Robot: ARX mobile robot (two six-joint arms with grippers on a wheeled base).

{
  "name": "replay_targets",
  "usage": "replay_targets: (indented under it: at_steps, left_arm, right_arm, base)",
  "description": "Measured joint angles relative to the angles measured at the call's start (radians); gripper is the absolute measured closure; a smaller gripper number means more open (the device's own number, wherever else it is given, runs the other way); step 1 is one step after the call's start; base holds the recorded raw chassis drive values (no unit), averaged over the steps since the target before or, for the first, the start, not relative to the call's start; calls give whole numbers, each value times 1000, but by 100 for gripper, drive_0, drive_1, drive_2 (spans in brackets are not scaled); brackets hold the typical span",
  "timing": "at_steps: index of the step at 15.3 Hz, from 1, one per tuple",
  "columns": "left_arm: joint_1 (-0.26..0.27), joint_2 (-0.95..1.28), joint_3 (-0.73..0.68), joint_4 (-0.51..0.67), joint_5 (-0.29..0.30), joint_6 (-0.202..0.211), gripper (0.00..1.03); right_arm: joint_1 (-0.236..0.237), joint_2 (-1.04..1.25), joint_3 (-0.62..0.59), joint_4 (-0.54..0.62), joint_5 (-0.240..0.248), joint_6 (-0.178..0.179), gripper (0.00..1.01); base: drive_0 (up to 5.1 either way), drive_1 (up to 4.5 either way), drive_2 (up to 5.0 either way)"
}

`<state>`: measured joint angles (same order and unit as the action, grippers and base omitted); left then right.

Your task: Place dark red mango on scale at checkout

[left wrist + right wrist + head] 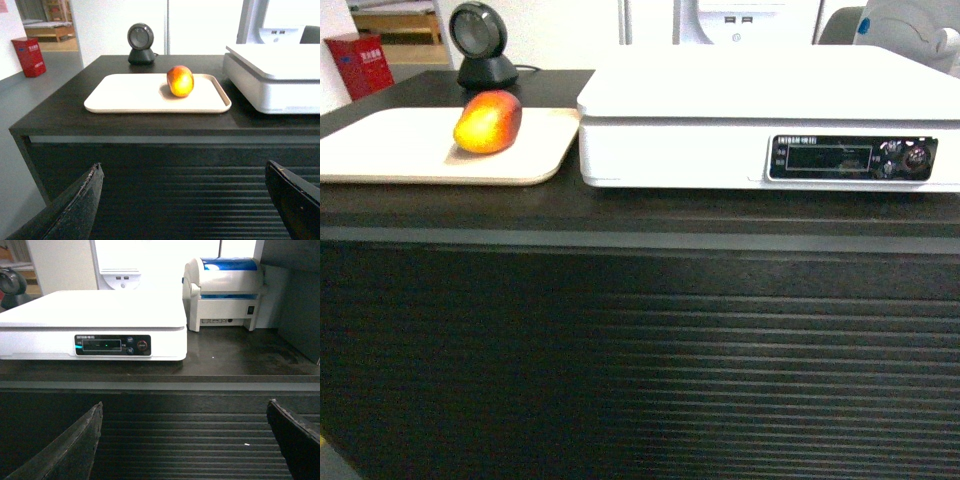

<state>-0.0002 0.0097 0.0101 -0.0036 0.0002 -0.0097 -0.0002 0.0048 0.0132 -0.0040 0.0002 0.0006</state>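
Note:
The dark red mango (488,121) (180,81), red on top and yellow below, lies on the right part of a beige flat tray (380,150) (130,95) on the checkout (640,330) (150,125) (235,360). The white scale (760,100) (280,70) (90,315) stands right of the tray, with its black display panel (852,158) (112,345) facing me. My left gripper (182,170) is open and empty, low in front of the ribbed counter front, well short of the mango. My right gripper (184,410) is open and empty below the scale. Neither gripper shows in the head view.
A round black barcode scanner (480,45) (140,44) stands behind the tray. A white and blue label printer (223,292) sits right of the scale. A red box (29,56) stands on the floor far left.

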Motion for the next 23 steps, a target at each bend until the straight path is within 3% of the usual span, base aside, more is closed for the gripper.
replay_targets:
  at_steps: [23]
  left_arm:
    - [0, 0, 0, 0, 0, 0, 5]
  right_arm:
    - [0, 0, 0, 1, 0, -1, 3]
  base:
    - [0, 0, 0]
